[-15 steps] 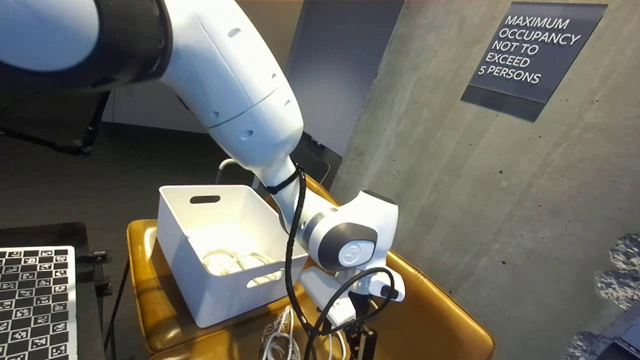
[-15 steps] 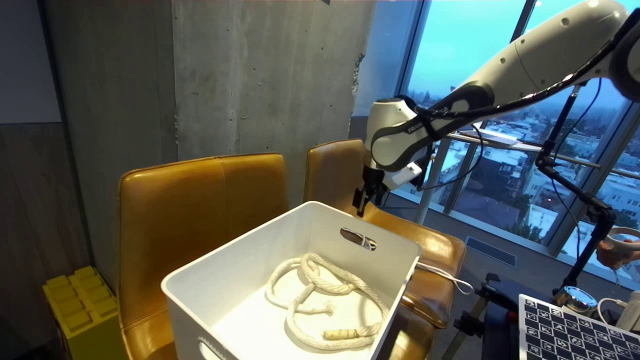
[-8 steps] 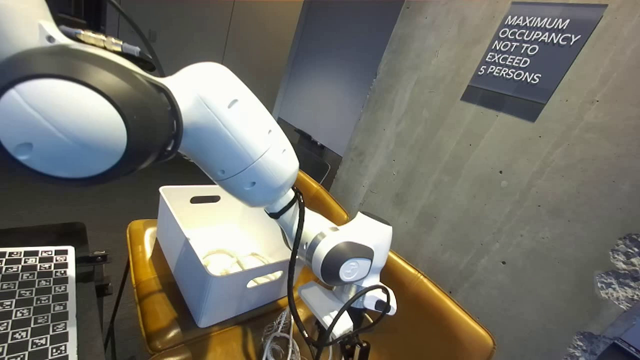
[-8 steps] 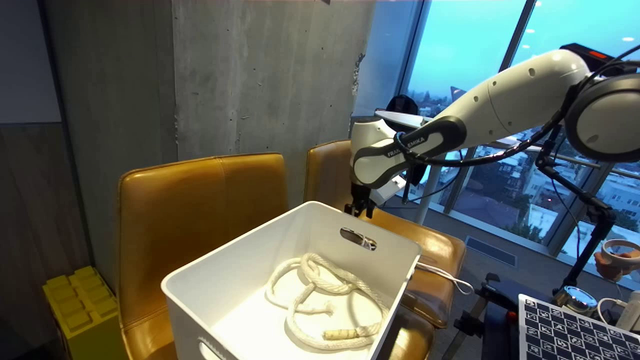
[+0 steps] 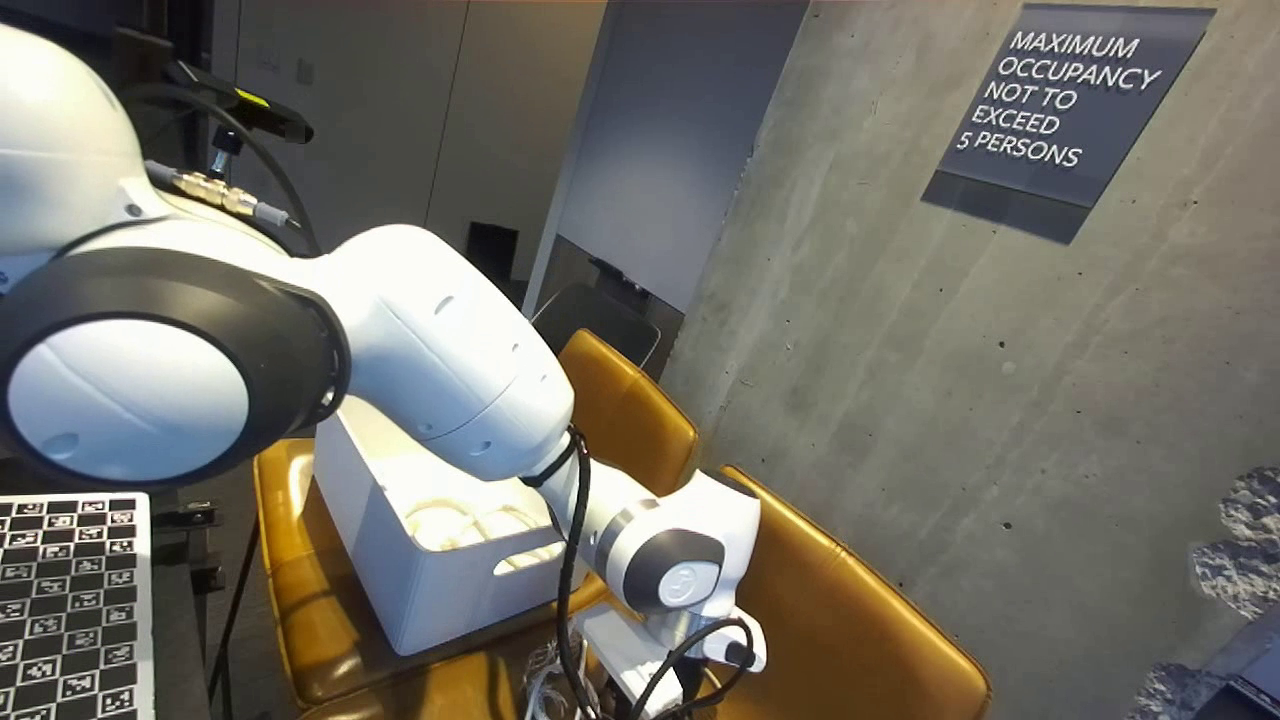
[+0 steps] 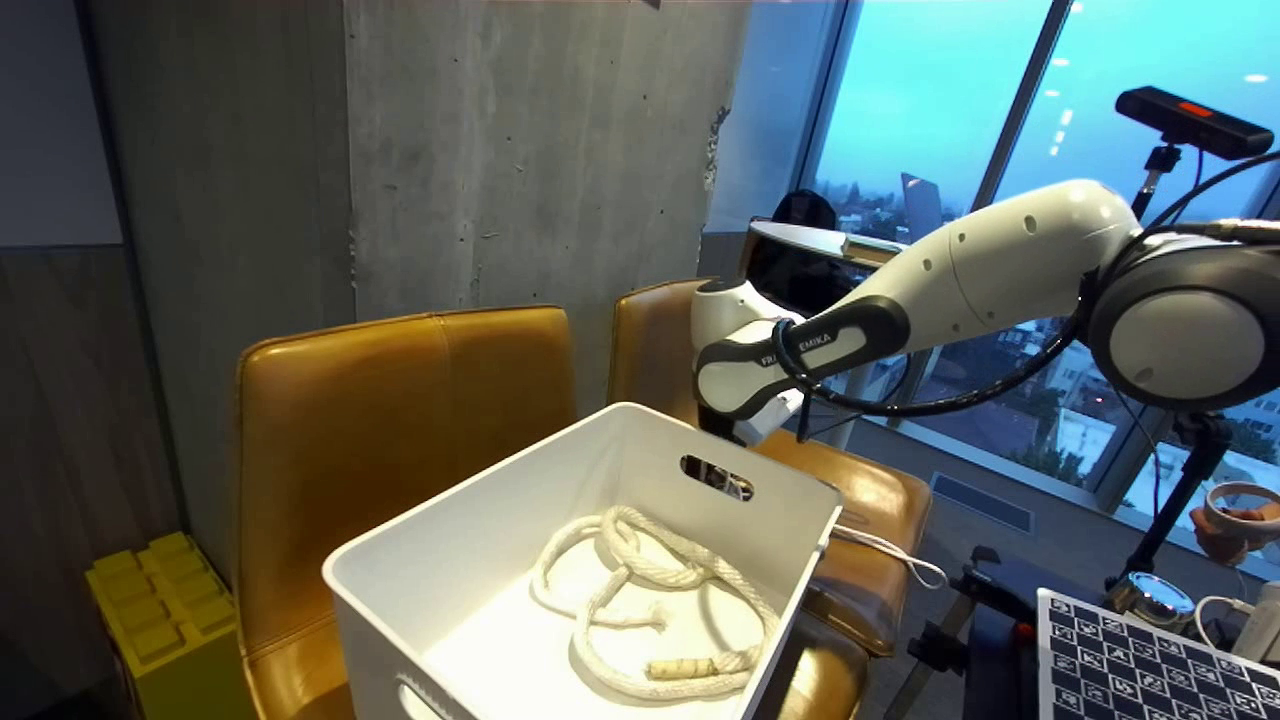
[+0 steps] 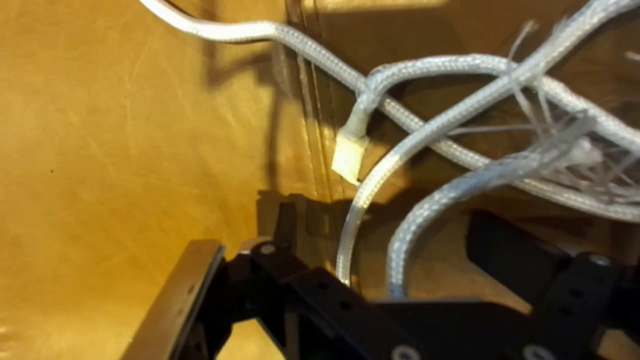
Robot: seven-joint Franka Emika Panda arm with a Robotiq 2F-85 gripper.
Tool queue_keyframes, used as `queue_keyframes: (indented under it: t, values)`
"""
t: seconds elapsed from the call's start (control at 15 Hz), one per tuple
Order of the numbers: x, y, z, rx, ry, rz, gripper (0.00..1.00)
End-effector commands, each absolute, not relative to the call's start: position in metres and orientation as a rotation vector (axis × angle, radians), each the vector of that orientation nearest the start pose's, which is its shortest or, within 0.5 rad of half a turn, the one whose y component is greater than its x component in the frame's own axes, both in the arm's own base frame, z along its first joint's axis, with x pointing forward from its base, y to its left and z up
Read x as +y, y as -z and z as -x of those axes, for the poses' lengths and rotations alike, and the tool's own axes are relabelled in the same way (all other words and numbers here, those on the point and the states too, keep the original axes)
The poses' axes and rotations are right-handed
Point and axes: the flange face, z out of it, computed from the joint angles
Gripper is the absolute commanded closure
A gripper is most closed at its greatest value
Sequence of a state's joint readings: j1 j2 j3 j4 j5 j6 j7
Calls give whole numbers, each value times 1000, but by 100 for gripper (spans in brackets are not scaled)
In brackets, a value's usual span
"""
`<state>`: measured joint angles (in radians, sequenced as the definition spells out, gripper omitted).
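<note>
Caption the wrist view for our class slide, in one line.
Open gripper close to crisscrossing white braided cord, frayed in places, on a tan seat.

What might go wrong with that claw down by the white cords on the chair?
The open gripper is over several crossing white cords, so closing it might pinch more than one at once. The frayed threads among them could snag or tangle. In both exterior views, the arm also looks close to the white bin, so a sideways swing might bump it.
</note>
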<state>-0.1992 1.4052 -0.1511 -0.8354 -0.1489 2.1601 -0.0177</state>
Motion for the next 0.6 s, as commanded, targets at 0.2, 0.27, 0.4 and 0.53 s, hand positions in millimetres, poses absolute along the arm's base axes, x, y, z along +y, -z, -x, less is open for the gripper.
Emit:
queue_keyframes:
  t: [0.2,0.27,0.4,0.53]
  values:
    - [-240,-14,-724,222,-270,3428,69]
    - [-242,-13,-724,226,-277,3433,76]
    - [-247,-13,-722,234,-289,3443,91]
    - [-252,-14,-720,239,-297,3453,100]
